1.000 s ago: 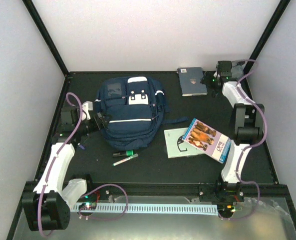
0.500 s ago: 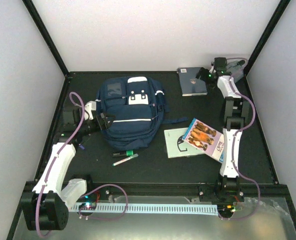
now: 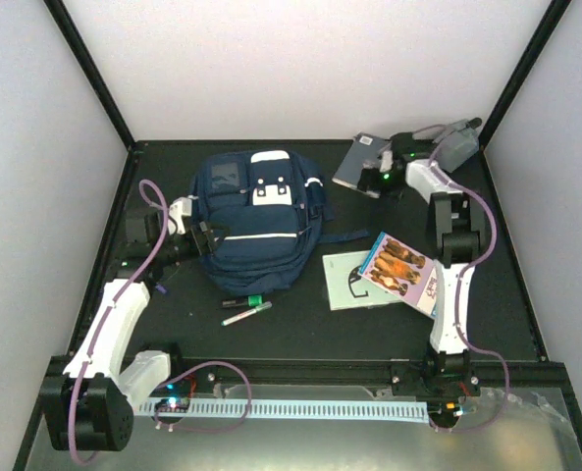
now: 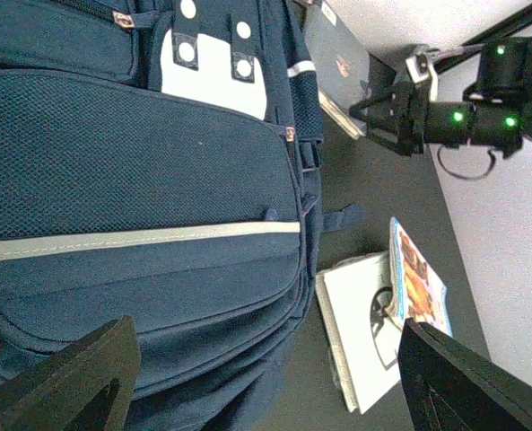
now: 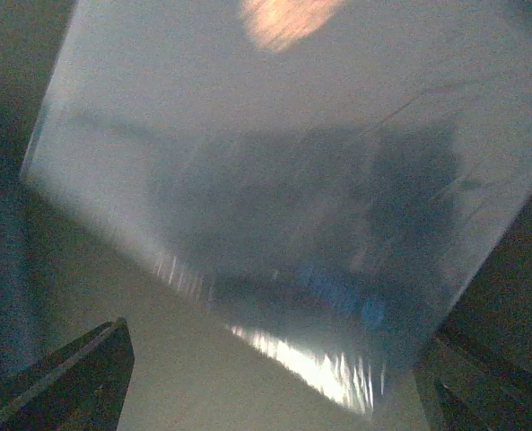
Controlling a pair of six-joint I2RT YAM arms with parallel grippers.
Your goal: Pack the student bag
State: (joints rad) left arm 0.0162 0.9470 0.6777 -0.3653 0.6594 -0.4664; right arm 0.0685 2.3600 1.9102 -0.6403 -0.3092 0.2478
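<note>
The student bag (image 3: 256,221), navy with thin white stripes and a white buckle patch, lies flat with its front up at the left middle of the table. My left gripper (image 3: 204,238) stands open at the bag's left side; in the left wrist view the bag (image 4: 140,180) fills the frame ahead of the spread fingers (image 4: 77,373). My right gripper (image 3: 377,179) is at the back right, open against a grey book (image 3: 354,160) that lies askew. The right wrist view is blurred, with that book (image 5: 274,180) close ahead of the wide-apart fingers (image 5: 77,373).
A white booklet (image 3: 347,280) lies right of the bag with a colourful picture book (image 3: 405,273) overlapping it. Two markers (image 3: 245,307) lie in front of the bag. Black frame posts and white walls close in the table.
The right arm swung left along the back and its jaws widened. The grey book turned and slid left from its square position. The left arm barely moved.
</note>
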